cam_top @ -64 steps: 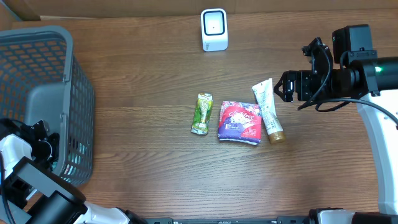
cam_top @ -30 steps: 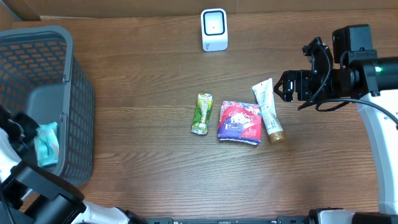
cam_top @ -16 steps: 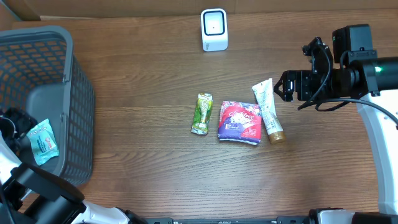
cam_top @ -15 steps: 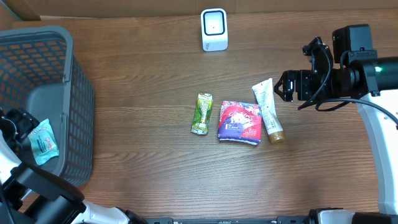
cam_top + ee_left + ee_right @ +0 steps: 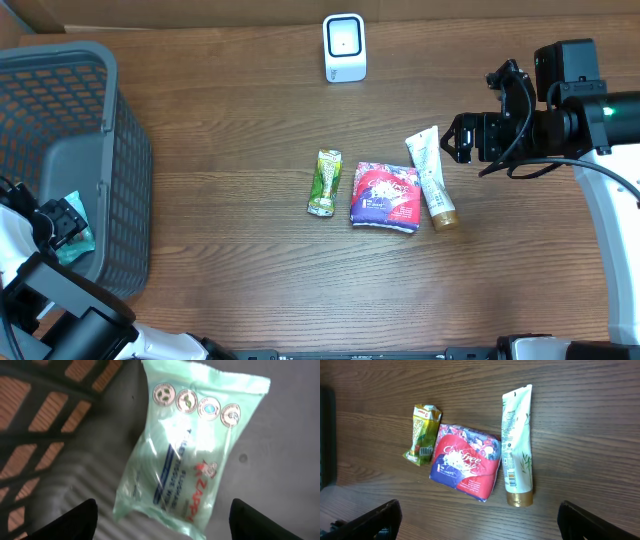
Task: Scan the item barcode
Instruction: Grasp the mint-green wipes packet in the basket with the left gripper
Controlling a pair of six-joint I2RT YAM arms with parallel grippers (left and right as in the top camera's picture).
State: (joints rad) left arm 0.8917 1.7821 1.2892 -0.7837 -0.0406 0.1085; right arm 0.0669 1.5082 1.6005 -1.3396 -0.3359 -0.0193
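Wood-grain surface [image 5: 250,120] is filling most of the overhead view and running out of frame at the right and bottom. At its left end a grey basket [image 5: 128,190] is standing, cut off by the left edge, so its left wall is not showing. The right arm is reaching in from the right side; its right gripper [image 5: 452,138] is hanging above bare wood just beside the tube's sealed end, jaws spread wide and holding nothing, with only their dark tips peeking into the wrist view's lower corners. The left arm is largely hidden at the lower left corner; its left gripper [image 5: 167,522] is hovering inside the basket, jaws wide apart, touching nothing. Near the middle, a purple-and-red pad pack [image 5: 385,197] is lying flat, with a white tube [image 5: 431,178] just to its right and a green snack pouch [image 5: 324,183] just to its left. A white scanner [image 5: 344,47] is standing at the far edge, well apart from them. The pale green tissue packet [image 5: 190,455] is lying on the basket floor between the left jaws, its small print blurring and its barcode not showing.
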